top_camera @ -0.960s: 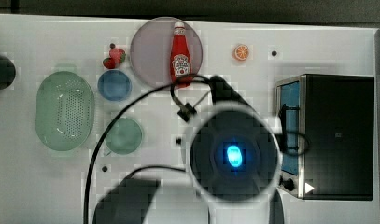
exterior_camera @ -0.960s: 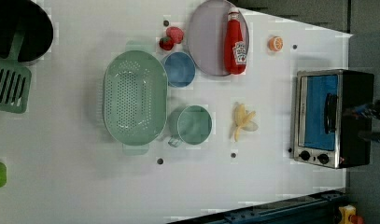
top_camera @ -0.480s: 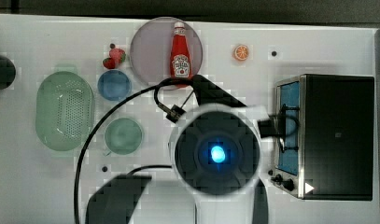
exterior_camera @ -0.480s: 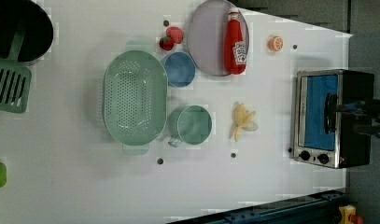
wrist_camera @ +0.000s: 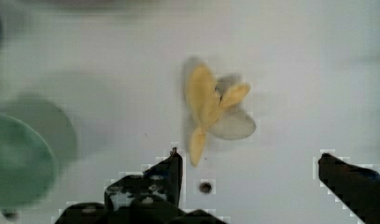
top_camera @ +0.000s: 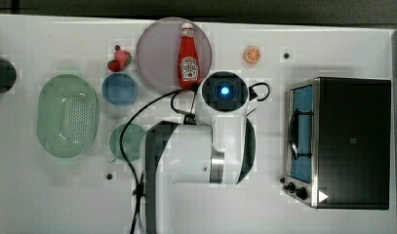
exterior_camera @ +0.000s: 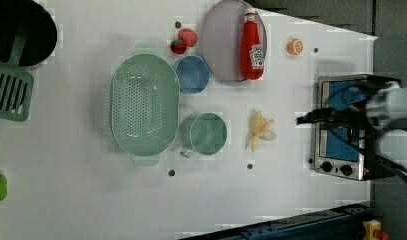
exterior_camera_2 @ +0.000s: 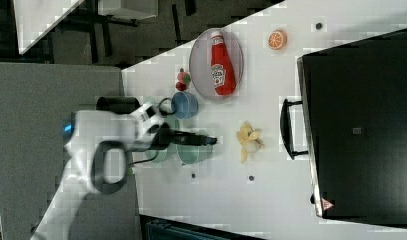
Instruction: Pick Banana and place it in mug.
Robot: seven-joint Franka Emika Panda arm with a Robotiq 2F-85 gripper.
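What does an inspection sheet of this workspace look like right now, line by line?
Surface: white table, small dark dots on it.
Job's things: banana lying free on the table; pale-green mug upright beside it, apart, nothing in it.
Clutter: green perforated basket, blue cup, ketchup bottle lying on a plate, strawberries, orange slice, toaster oven.
Hand: hand open above the banana, holding nothing.
Cables: black cable along the arm.
Surroundings: green spatula, dark pan.

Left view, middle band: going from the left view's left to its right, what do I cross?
Green perforated basket → mug → banana → toaster oven.
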